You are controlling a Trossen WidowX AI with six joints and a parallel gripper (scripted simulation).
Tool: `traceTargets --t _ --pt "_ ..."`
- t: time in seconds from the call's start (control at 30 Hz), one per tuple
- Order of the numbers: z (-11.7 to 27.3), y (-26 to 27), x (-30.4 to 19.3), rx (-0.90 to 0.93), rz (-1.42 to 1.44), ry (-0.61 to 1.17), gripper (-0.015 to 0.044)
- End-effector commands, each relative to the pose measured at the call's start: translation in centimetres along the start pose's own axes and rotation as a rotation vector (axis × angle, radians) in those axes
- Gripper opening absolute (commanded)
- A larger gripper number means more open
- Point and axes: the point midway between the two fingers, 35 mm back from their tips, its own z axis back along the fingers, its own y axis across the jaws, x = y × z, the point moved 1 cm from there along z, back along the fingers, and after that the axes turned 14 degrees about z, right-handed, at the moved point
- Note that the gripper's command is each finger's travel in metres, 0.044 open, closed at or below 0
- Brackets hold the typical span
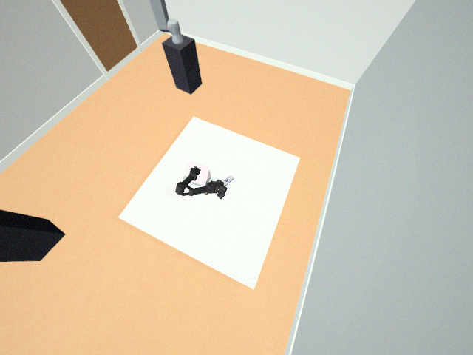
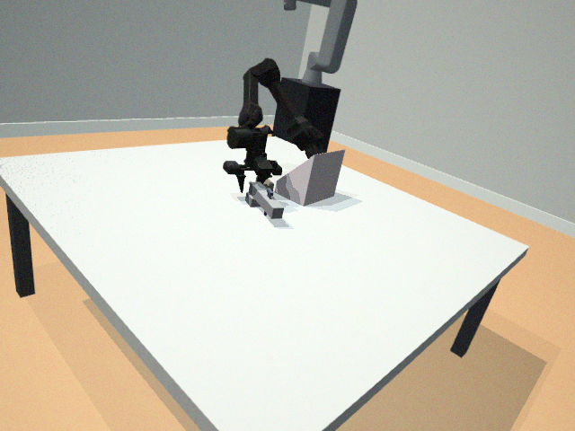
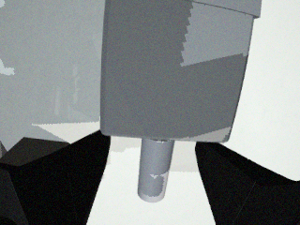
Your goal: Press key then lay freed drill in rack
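"Before I commit the fingers, what lies where, greatest part first?"

"Table (image 1: 229, 237) (image 2: 278, 301): white, supporting all the working parts. Arm (image 1: 180, 188) (image 2: 267, 72): in the exterior view, lower link rising toward 11 o'clock to a high elbow, forearm dropping toward 6. Sloped block (image 1: 204, 175) (image 2: 324, 178): at 2 o'clock from the grey body (image 1: 229, 179) (image 2: 271, 204) (image 3: 164, 70), just beside it. Which part is the rack, I cannot tell."

"And my gripper (image 1: 218, 191) (image 2: 253, 184) (image 3: 154, 139)?"

"Pointing down, partly open, nothing clasped. From the wrist, its fingers flank the rod at 9 and 3 o'clock, gaps visible on both sides."

"Where is the drill, then?"

"I take it to be the round grey rod (image 3: 152, 171), protruding toward 6 o'clock from the body's end in the wrist view. A small blue piece (image 2: 269, 192) on the body may be the key; whether it is pressed, I cannot tell."

"Handling properties?"

"By my estimate: light, stiff, smooth enough to slip or roll under shallow pads. I would grip the exposed shank squarely at mid-length, clear of the body's end face, and draw it straight along its axis. A sideways pull could bind it or drag the body along. If it resists, I would suspect the key before adding force."
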Motion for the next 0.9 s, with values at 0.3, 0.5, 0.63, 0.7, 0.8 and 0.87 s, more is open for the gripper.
traceTargets --t 0.3,0.5,0.63,0.7,0.8,0.87 --pt "0.0 0.0 0.0 -0.001 -0.001 0.000 0.0013" --pt "0.0 0.1 -0.2 0.003 0.004 0.001 0.0000" --pt "0.0 0.2 -0.5 0.006 0.009 0.001 0.0000" --pt "0.0 0.3 -0.6 0.006 0.009 0.001 0.0000" --pt "0.1 0.3 -0.9 0.006 0.009 0.002 0.0000" --pt "0.1 0.4 -1.1 0.006 0.009 0.002 0.0000"
